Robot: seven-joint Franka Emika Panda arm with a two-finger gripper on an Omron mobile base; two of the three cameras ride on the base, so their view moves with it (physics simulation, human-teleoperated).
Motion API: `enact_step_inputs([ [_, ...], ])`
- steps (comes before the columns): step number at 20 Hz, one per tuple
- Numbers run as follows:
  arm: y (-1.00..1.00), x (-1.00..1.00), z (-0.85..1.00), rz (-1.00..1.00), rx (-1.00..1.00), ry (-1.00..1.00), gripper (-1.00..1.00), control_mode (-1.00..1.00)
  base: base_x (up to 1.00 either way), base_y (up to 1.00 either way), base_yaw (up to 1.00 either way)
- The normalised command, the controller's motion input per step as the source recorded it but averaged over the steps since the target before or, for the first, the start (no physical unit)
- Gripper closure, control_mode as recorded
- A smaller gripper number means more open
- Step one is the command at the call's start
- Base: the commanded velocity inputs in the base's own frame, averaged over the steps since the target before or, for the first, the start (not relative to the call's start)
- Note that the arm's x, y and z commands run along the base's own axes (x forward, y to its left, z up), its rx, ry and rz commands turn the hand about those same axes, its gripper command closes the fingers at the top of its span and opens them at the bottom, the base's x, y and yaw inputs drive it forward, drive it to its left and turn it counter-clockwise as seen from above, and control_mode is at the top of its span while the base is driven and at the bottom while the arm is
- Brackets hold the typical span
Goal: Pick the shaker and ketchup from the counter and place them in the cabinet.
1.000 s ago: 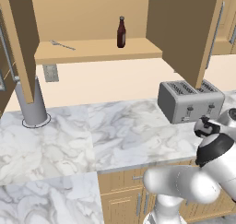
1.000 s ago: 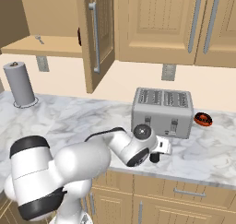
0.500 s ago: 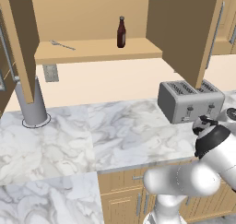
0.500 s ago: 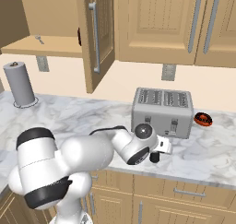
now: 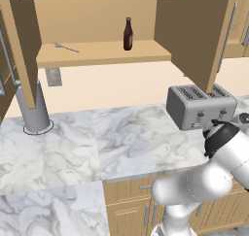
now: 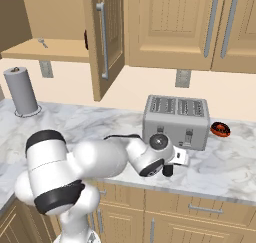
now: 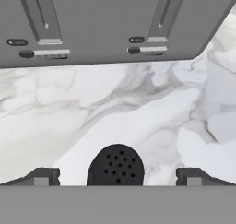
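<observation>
The shaker [image 7: 115, 165], small and black with a perforated top, stands on the marble counter directly between my gripper's [image 7: 118, 177] two fingertips. The jaws are open wide, one on each side of it and clear of it. In the right base view the gripper [image 6: 171, 164] points down at the counter just in front of the toaster, with the dark shaker [image 6: 168, 170] under it. The ketchup [image 5: 128, 33], a slim dark red-brown bottle, stands upright on the shelf of the open cabinet [image 5: 97, 53].
A silver toaster [image 5: 199, 106] [image 6: 176, 119] stands right behind the hand, under an open cabinet door [image 5: 194, 31]. A grey paper-towel roll [image 5: 31, 113] is at the far left. A small red and black object [image 6: 220, 129] lies right of the toaster. A utensil [image 5: 65, 47] lies on the shelf.
The arm's elbow and forearm have shifted slightly while the hand stays low in front of the toaster. The jaws have stayed open.
</observation>
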Motion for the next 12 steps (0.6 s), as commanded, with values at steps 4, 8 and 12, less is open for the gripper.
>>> enact_step_inputs([
  [4, -0.06, 0.15, -0.05, 0.0, 0.0, 0.0, -1.0, -1.0, 0.0, 0.0, 0.0],
  [8, 0.0, 0.19, -0.14, 0.0, 0.0, 0.0, 1.0, -1.0, 0.0, 0.0, 0.0],
  [12, 0.0, 0.08, -0.25, 0.0, 0.0, 0.0, 1.0, -1.0, 0.0, 0.0, 0.0],
])
